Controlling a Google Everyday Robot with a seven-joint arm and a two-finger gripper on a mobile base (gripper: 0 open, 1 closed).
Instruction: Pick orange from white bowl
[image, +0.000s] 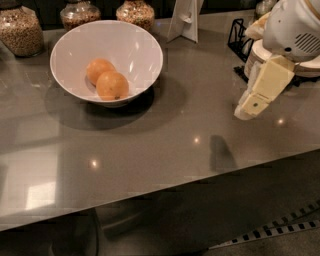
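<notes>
The large white bowl (142, 47) stands on the grey counter at the back left. Two oranges lie in it, touching: one in front (112, 86) and one behind it to the left (99, 69). My gripper (247, 112), cream-coloured below a white arm housing (295, 27), hangs over the right side of the counter. It points down and to the left, far to the right of the bowl, and holds nothing that I can see.
A stack of small white dishes (307, 67) sits behind the gripper, beside a black wire rack (239, 40). Three glass jars (20, 30) line the back edge. A white sign holder (185, 20) stands behind the bowl. The counter's front edge (165, 187) runs across below.
</notes>
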